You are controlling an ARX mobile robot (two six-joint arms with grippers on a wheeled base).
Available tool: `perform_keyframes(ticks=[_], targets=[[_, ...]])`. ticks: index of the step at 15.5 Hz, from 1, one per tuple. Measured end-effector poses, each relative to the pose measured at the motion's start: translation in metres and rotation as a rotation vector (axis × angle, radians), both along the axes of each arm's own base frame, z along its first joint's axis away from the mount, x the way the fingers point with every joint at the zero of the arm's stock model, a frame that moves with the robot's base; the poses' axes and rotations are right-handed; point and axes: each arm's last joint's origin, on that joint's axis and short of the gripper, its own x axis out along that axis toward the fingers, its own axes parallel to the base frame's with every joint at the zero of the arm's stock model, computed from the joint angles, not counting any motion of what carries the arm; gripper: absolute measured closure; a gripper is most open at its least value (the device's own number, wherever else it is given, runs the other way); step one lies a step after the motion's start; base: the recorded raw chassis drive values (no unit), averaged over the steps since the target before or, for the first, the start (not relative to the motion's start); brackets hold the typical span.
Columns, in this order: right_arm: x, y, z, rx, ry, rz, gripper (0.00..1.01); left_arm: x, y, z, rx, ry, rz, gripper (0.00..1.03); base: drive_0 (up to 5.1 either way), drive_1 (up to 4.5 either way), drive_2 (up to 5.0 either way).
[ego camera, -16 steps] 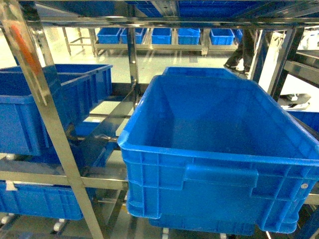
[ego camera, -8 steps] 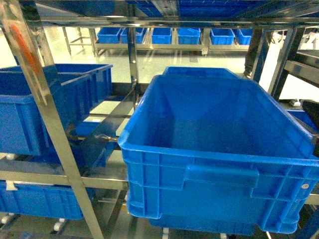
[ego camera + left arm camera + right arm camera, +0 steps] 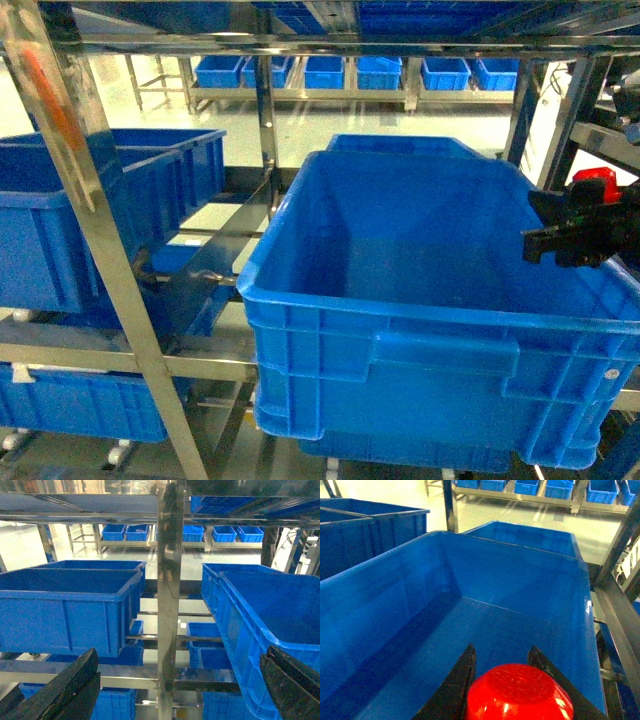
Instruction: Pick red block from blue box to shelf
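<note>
A glossy red block (image 3: 520, 692) sits between the two black fingers of my right gripper (image 3: 502, 655), which is shut on it. In the head view this gripper (image 3: 540, 228) hangs at the right edge, over the right rim of a large dark blue crate (image 3: 400, 300), with the red block (image 3: 592, 183) showing on top. The crate stands on the silver metal shelf (image 3: 265, 110). My left gripper (image 3: 175, 690) is open, its fingers wide apart, facing a shelf upright (image 3: 170, 580). The blue box is in view.
More dark blue crates (image 3: 60, 220) fill the shelf's left side and lower tier (image 3: 80, 405). A slanted upright (image 3: 90, 230) crosses the near left. Further crates (image 3: 325, 70) line a low rack across the floor. The big crate's inside (image 3: 470, 580) holds nothing.
My right gripper has come into the head view from the right, carrying the red block over the crate's right rim. The person's legs at the far back right are gone.
</note>
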Motion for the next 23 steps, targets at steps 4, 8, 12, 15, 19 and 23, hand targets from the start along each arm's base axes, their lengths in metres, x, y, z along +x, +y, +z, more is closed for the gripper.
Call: perform_keyframes(ticks=[4, 8, 12, 15, 19, 23], targets=[[0.023, -0.001, 0.014, 0.037, 0.022, 0.036, 0.75, 0.000, 0.000, 0.000, 0.000, 0.000, 0.000, 0.05, 0.0, 0.00, 0.0], [0.025, 0.007, 0.014, 0.038, 0.035, 0.071, 0.75, 0.000, 0.000, 0.000, 0.000, 0.000, 0.000, 0.05, 0.0, 0.00, 0.0], [0.022, 0.021, 0.008, 0.037, 0.055, 0.111, 0.75, 0.000, 0.000, 0.000, 0.000, 0.000, 0.000, 0.05, 0.0, 0.00, 0.0], [0.016, 0.025, -0.010, 0.031, 0.108, 0.125, 0.75, 0.000, 0.000, 0.000, 0.000, 0.000, 0.000, 0.05, 0.0, 0.00, 0.0], [0.014, 0.029, -0.009, 0.028, 0.073, 0.131, 0.64, 0.000, 0.000, 0.000, 0.000, 0.000, 0.000, 0.05, 0.0, 0.00, 0.0], [0.012, 0.028, -0.010, 0.028, 0.071, 0.126, 0.28, 0.000, 0.000, 0.000, 0.000, 0.000, 0.000, 0.05, 0.0, 0.00, 0.0]])
